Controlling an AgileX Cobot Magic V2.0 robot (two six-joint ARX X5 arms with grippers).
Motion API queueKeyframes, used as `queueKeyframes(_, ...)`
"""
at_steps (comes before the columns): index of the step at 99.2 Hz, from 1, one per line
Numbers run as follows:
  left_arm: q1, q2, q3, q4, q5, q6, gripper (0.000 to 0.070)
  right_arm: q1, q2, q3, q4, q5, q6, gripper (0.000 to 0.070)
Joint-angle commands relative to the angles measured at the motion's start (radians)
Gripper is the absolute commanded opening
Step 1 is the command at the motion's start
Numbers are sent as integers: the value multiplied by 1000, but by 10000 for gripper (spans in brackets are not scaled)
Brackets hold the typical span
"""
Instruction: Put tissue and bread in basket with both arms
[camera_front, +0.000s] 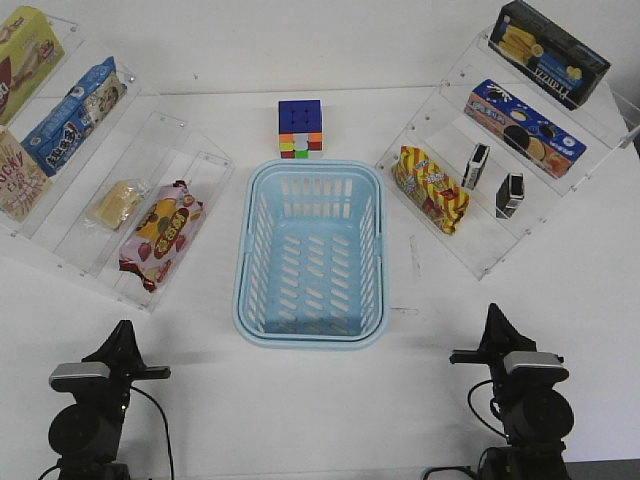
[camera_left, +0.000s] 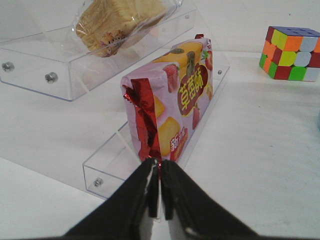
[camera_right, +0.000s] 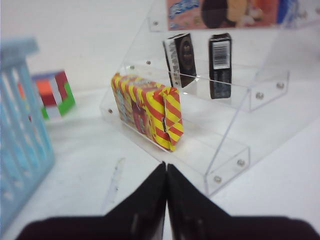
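The light-blue basket (camera_front: 310, 320) sits empty in the middle of the table; its slotted wall shows in the right wrist view (camera_right: 20, 125). The bread (camera_front: 115, 203), pale yellow in clear wrap, lies on the left clear shelf and also shows in the left wrist view (camera_left: 120, 20). Two black-and-white tissue packs (camera_front: 477, 166) (camera_front: 509, 195) stand on the right clear shelf, and they show in the right wrist view (camera_right: 181, 59) (camera_right: 220, 62). My left gripper (camera_front: 122, 335) (camera_left: 160, 167) is shut and empty near the table's front left. My right gripper (camera_front: 495, 318) (camera_right: 166, 167) is shut and empty at the front right.
A pink strawberry snack bag (camera_front: 161, 233) (camera_left: 172, 105) lies below the bread. A red-and-yellow snack bag (camera_front: 431, 188) (camera_right: 147, 110) lies on the right shelf's lowest step. A Rubik's cube (camera_front: 300, 128) stands behind the basket. Cookie and snack boxes fill the upper shelves.
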Motion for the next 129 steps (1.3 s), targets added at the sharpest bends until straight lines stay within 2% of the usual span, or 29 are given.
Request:
queueKeyframes(1, -1, -2, -20, 14, 0, -2, 1, 0, 38, 91, -32, 45, 130, 0)
queueKeyframes(13, -1, -2, -20, 14, 0, -2, 1, 0, 208, 235, -135, 74, 109, 0)
queueKeyframes(25, -1, -2, -20, 14, 0, -2, 1, 0, 435, 370, -162, 66, 18, 2)
queueKeyframes(29, -1, -2, -20, 14, 0, -2, 1, 0, 506, 416, -164, 61, -4, 61)
queueKeyframes(35, -1, -2, -20, 14, 0, -2, 1, 0, 609, 488, -171, 61, -34, 257)
queueKeyframes(38, -1, -2, -20, 14, 0, -2, 1, 0, 660, 524, -173, 62, -46, 321)
queueKeyframes(50, -1, -2, -20, 15, 0, -2, 1, -8, 853, 666, -180, 63, -98, 335)
queueKeyframes(58, -1, -2, -20, 14, 0, -2, 1, -23, 970, 760, -180, 63, -124, 375)
queueKeyframes(87, -1, -2, -20, 14, 0, -2, 1, -108, 1317, 1040, -198, 68, -149, 374)
queueKeyframes(112, -1, -2, -20, 14, 0, -2, 1, -151, 1492, 1097, -148, 56, -163, 368)
queueKeyframes(117, -1, -2, -20, 14, 0, -2, 1, -152, 1512, 1097, -147, 53, -164, 300)
queueKeyframes(120, -1, -2, -20, 14, 0, -2, 1, -152, 1521, 1097, -140, 53, -166, 203)
queueKeyframes(125, -1, -2, -20, 14, 0, -2, 1, -152, 1524, 1097, -131, 49, -176, 4)
queueKeyframes(129, -1, -2, -20, 15, 0, -2, 1, -152, 1522, 1101, -124, 42, -191, 5)
